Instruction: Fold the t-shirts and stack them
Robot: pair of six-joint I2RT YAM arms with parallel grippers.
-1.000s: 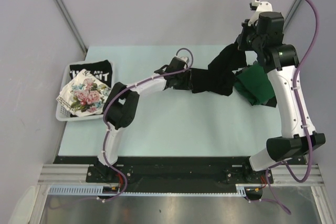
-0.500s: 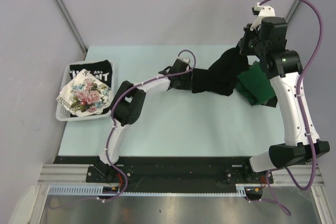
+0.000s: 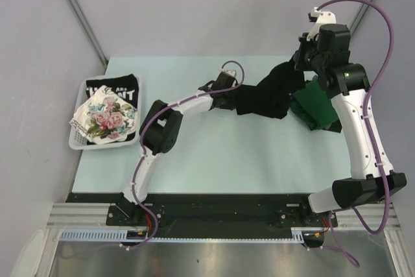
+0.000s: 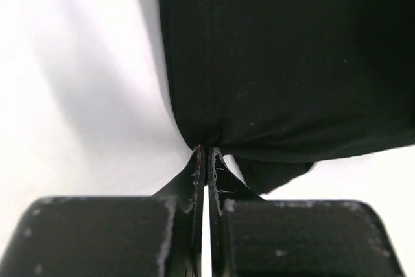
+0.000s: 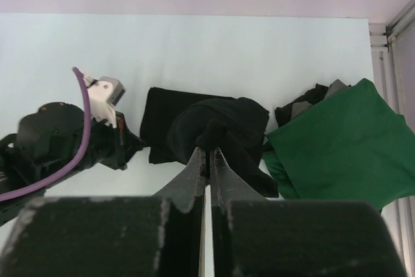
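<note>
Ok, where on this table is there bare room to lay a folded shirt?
Widest bare patch: the near-centre of the pale table, bordered by the left arm, the right arm and the plain black t-shirt. A smaller one sits at the far edge, between the white slatted plastic basket and that shirt. The far right corner is crowded, with the dark green t-shirt.

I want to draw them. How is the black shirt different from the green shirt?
The black shirt is pinched by the left gripper and the right gripper; nothing touches the green shirt. The black shirt is stretched out long with its right end lifted; the green shirt lies folded flat. Both are plain soft cloth on the right side of the table.
</note>
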